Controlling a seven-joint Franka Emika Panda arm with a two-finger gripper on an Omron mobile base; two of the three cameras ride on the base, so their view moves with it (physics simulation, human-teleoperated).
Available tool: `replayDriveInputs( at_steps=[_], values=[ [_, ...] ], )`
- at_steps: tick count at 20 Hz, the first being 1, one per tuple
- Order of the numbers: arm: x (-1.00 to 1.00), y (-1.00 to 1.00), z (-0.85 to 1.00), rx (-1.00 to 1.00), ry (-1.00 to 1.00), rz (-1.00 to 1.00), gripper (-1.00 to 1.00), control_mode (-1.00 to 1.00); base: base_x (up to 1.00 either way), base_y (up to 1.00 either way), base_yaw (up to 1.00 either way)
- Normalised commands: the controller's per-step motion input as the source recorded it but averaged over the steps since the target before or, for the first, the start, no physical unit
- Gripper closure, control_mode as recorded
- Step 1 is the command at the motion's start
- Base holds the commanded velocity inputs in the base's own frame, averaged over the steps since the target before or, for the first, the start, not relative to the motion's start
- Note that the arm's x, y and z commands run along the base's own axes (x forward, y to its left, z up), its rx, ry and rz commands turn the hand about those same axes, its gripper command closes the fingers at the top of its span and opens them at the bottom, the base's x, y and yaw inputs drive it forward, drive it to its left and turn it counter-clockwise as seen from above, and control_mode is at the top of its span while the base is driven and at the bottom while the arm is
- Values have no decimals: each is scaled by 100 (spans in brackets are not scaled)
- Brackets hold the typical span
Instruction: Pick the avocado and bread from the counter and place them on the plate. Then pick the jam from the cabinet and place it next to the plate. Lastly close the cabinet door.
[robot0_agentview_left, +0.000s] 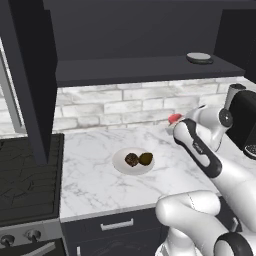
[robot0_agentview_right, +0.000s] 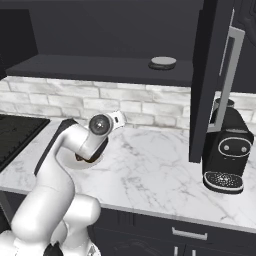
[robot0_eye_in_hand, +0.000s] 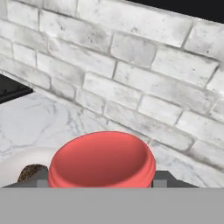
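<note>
Your gripper (robot0_eye_in_hand: 101, 183) pinches the jam (robot0_eye_in_hand: 101, 158) above the counter (robot0_agentview_left: 95, 175), at about two o'clock from the plate (robot0_agentview_left: 120, 165). Lower it straight down beside the rim, clear of the bread (robot0_agentview_left: 131, 159) and avocado (robot0_agentview_left: 146, 158), before letting go

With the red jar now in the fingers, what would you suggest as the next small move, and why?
Probably lower the jam onto bare counter beside the plate, then release. The avocado and bread already lie on the plate, the gripper is closed around the jar beside the brick wall, and the cabinet door hangs open, so only placing the jar and closing the door remain.
</note>
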Motion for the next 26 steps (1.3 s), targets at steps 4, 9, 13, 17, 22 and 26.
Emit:
replayDriveInputs(
  at_steps=[4, 9, 13, 17, 22, 26],
  values=[
    [0, -35, -66, 0, 4, 0, 100, -100, 0, 0, 0],
    [0, -6, -50, 1, 5, 0, 100, -100, 0, 0, 0],
    [14, 1, -39, 3, 10, 0, 100, -100, 0, 0, 0],
    [12, 0, -35, 6, 11, 1, 100, -100, 0, 0, 0],
    [0, -5, -31, 15, 6, 1, 100, -100, 0, 0, 0],
    [0, -1, -34, 19, 3, 0, 100, -100, 0, 0, 0]
  ],
)
